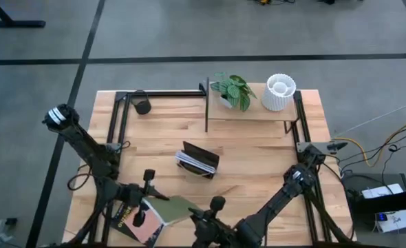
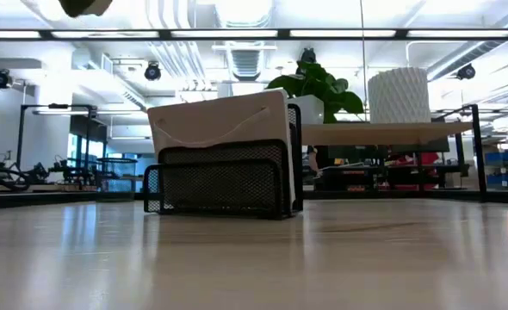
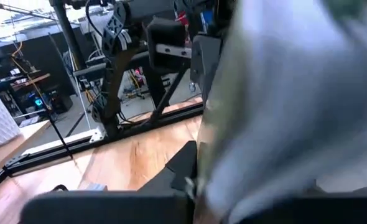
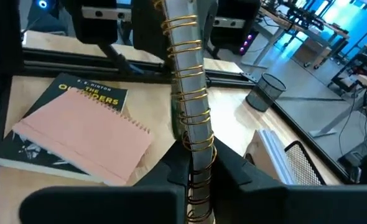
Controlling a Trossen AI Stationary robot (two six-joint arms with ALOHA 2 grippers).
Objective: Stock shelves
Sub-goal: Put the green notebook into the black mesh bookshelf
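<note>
A green notebook (image 1: 180,207) with a gold spiral binding (image 4: 190,93) is held above the table's near edge between my two grippers. My left gripper (image 1: 155,195) is at its left side and my right gripper (image 1: 204,213) at its right side, both shut on it. The shelves (image 1: 251,117) stand at the far right, a black frame with a pale board (image 2: 383,129). The board carries a potted plant (image 1: 232,89) and a white ribbed vase (image 1: 279,92). Neither gripper shows in the low view. My left gripper has the notebook's left part between its fingers, one dark finger (image 3: 180,168) lying against the cover (image 3: 264,124). The cover hides the other finger and the exact place of contact. My right gripper pinches the notebook's spiral-bound edge (image 4: 199,152) between its two fingers, coming level from the table's right. The notebook stands on edge in the hold, lifted clear of the table.
A black book (image 1: 122,215) with a pink notebook (image 4: 90,137) on top lies at the near left. A dark mesh rack (image 1: 199,160) holding books stands mid-table. A black mesh cup (image 1: 142,105) lies at the far left. The tabletop between the rack and the shelves is bare.
</note>
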